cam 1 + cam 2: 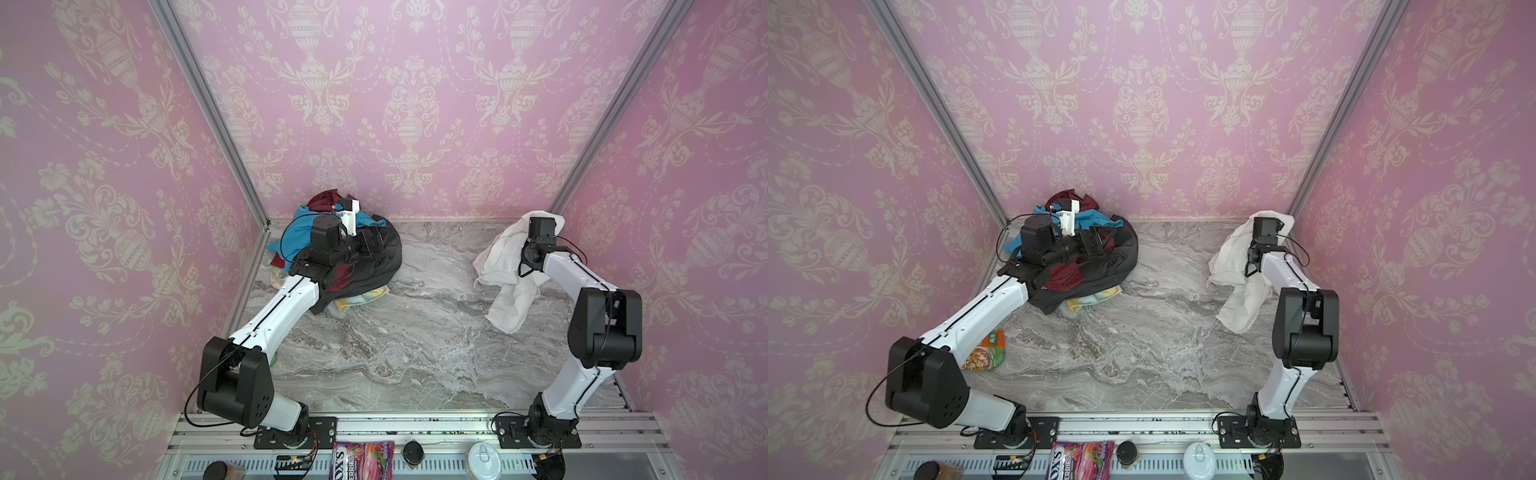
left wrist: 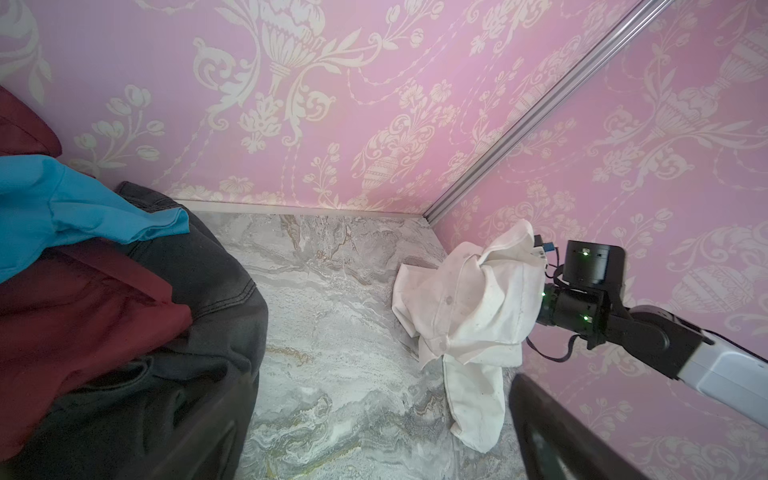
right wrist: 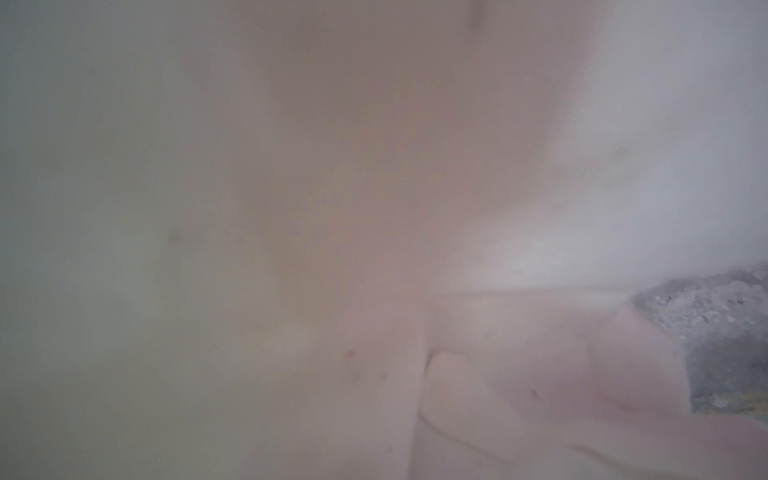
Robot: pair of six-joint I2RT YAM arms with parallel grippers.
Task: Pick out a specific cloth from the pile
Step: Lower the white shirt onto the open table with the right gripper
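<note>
Now, right gripper [image 1: 540, 219] clenched on the white shirt [image 1: 505, 266] at two o'clock; best lay it down and let go. Left gripper [image 1: 374, 243], released, hovers above the pile [image 1: 374, 272].

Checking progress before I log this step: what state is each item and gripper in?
pile: heaped, not held.
white shirt: bunched, hanging, apart from the pile.
left gripper: jaws open, empty, over the pile.
right gripper: jaws shut on the white shirt, hidden by it.
</note>
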